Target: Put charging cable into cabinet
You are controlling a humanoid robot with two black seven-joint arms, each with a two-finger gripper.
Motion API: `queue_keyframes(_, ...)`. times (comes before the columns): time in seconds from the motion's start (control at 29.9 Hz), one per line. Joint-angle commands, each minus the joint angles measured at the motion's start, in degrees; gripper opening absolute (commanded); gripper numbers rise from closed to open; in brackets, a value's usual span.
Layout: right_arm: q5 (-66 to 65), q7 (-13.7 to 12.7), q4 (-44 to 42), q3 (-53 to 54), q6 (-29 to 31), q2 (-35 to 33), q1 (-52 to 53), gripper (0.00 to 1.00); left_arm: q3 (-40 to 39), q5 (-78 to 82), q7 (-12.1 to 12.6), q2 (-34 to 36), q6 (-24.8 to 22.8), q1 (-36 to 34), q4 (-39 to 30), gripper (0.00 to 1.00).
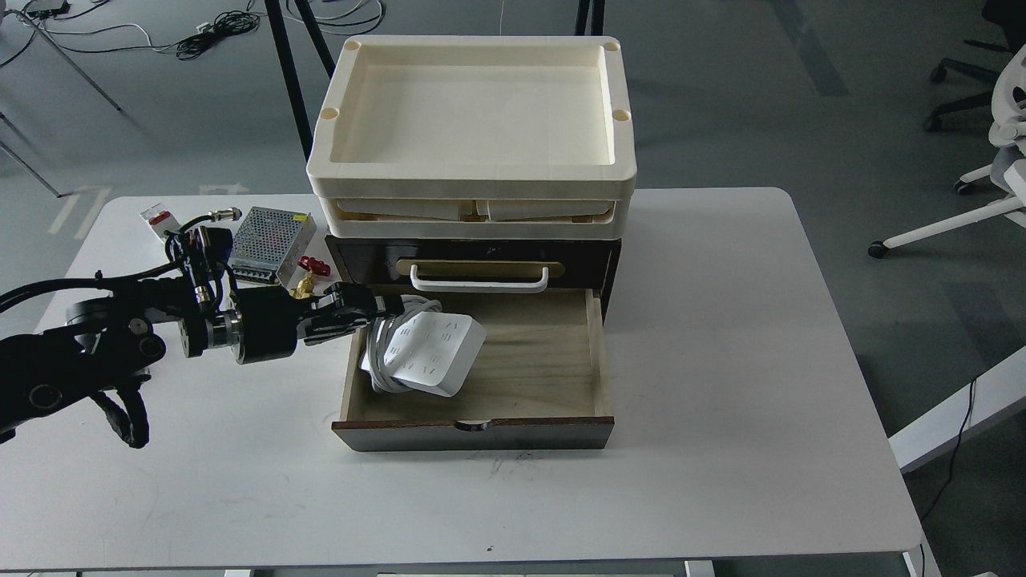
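The dark brown cabinet [605, 260] stands mid-table with its lower plywood drawer [529, 365] pulled out toward me. The upper drawer with the white bar handle [479, 278] is shut. The charging cable [429, 353], a white power strip with its cord coiled around it, lies tilted in the drawer's left part, over the left wall. My left gripper [386, 308] reaches in from the left over that wall, and its fingers close on the cord end of the strip. My right gripper is out of view.
Two stacked cream trays [473, 172] sit on the cabinet. Left of the cabinet lie a perforated metal power supply box [268, 232], a white-and-red breaker [158, 218], a small red part [314, 264] and a brass fitting [303, 286]. An office chair [1002, 120] stands at the far right.
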Motion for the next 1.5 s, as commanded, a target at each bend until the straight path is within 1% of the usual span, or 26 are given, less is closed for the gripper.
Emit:
queue_keyframes(0.0, 0.0, 0.0, 0.0, 0.0, 0.0, 0.0, 0.0, 0.99, -1.0, -0.2, 0.0, 0.3, -1.0, -0.1, -0.1, 0.92)
queue_keyframes(0.03, 0.0, 0.0, 0.0, 0.0, 0.0, 0.0, 0.0, 0.99, -1.7, -0.4, 0.0, 0.4, -1.0, -0.1, -0.1, 0.93)
queue_keyframes(0.07, 0.0, 0.0, 0.0, 0.0, 0.0, 0.0, -0.1, 0.99, -2.4, -0.5, 0.0, 0.6, -1.0, -0.1, -0.1, 0.97)
queue_keyframes(0.1, 0.0, 0.0, 0.0, 0.0, 0.0, 0.0, -0.1, 0.99, -3.2, -0.5, 0.0, 0.6, -1.0, -0.1, -0.1, 0.99)
queue_keyframes(0.27, 0.0, 0.0, 0.0, 0.0, 0.0, -0.1, -0.1, 0.99, -5.9, -0.5, 0.0, 1.6, -1.0, -0.1, 0.3, 0.99)
queue_keyframes(0.4, 0.0, 0.0, -0.1, 0.0, 0.0, -0.2, -0.1, 0.99, -5.9, -0.5, 0.0, 5.0, -1.0, 0.3, 0.7, 0.99)
queue_keyframes(0.53, 0.0, 0.1, -0.1, 0.1, 0.0, -1.2, -0.1, 0.99, -6.0, -2.2, 0.0, 10.9, -1.0, 1.7, 1.5, 0.99)
queue_keyframes(0.64, 0.0, 0.1, 0.0, 0.1, 0.0, -1.3, -0.1, 0.99, -6.2, -6.6, 0.0, 13.2, -1.0, 4.8, 5.4, 0.99)
queue_keyframes(0.77, 0.0, 0.0, 0.6, 1.0, 0.0, -1.2, 0.6, 0.99, -7.2, -16.5, 0.0, 16.2, -1.0, 4.9, 6.4, 0.99)
queue_keyframes(0.84, 0.0, 0.0, 0.8, 1.2, 0.0, -0.8, 1.2, 0.99, -9.5, -23.2, 0.0, 17.0, -1.0, 4.7, 6.9, 0.99)
queue_keyframes(1.04, 0.0, 0.0, 6.0, 1.1, 0.0, -0.4, 5.2, 0.99, -25.4, -42.5, 0.0, 16.3, -1.0, 4.5, 13.7, 0.99)
queue_keyframes(1.1, 0.0, 0.0, 7.2, 1.2, 0.0, -0.1, 6.9, 0.99, -30.1, -46.3, 0.0, 15.6, -1.0, 4.5, 16.2, 0.99)
queue_keyframes(1.17, 0.0, 0.1, 8.1, 1.4, 0.0, 1.6, 8.7, 1.00, -33.4, -48.6, 0.0, 14.0, -1.0, 4.2, 17.7, 0.99)
queue_keyframes(1.27, -0.1, 0.1, 9.9, 2.5, 0.0, 5.1, 9.7, 1.00, -34.6, -49.3, 0.0, 11.3, -1.0, 2.8, 18.0, 0.99)
queue_keyframes(1.47, -0.3, 0.2, 9.9, 3.8, 0.0, 8.6, 11.1, 1.00, -34.5, -49.3, 0.0, 7.1, -1.0, 2.8, 18.0, 0.99)
